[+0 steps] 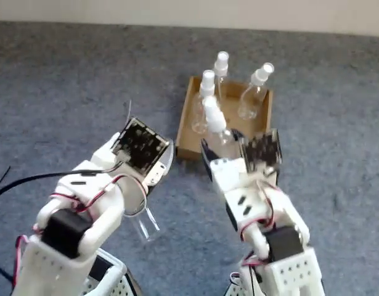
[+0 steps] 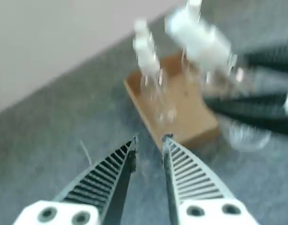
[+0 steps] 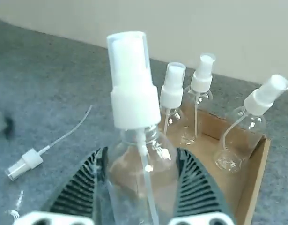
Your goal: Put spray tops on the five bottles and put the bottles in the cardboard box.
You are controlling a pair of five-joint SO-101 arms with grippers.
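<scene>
Nearest me, the left gripper (image 2: pixel 149 140) hangs over the grey carpet (image 1: pixel 66 92) with its jaws a narrow gap apart and nothing between them; it points towards the near corner of the cardboard box (image 1: pixel 188 132). Partly under that arm a clear bottle (image 1: pixel 146 223) lies on its side on the carpet. A loose spray top (image 3: pixel 23 164) lies nearby, its thin tube trailing off across the carpet.

Beside it, the right gripper (image 3: pixel 140 157) has its jaws spread about the width of a bottle body and clamped on either side of the held bottle (image 3: pixel 136 131). That bottle is upright and has a white spray top on. It is held up in the air, close to the near edge of the box.

Farther back, three capped bottles are in the box: one by the left wall (image 1: pixel 201 105), one at the far side (image 1: pixel 221 68), and one leaning at the right (image 1: pixel 254 92).
</scene>
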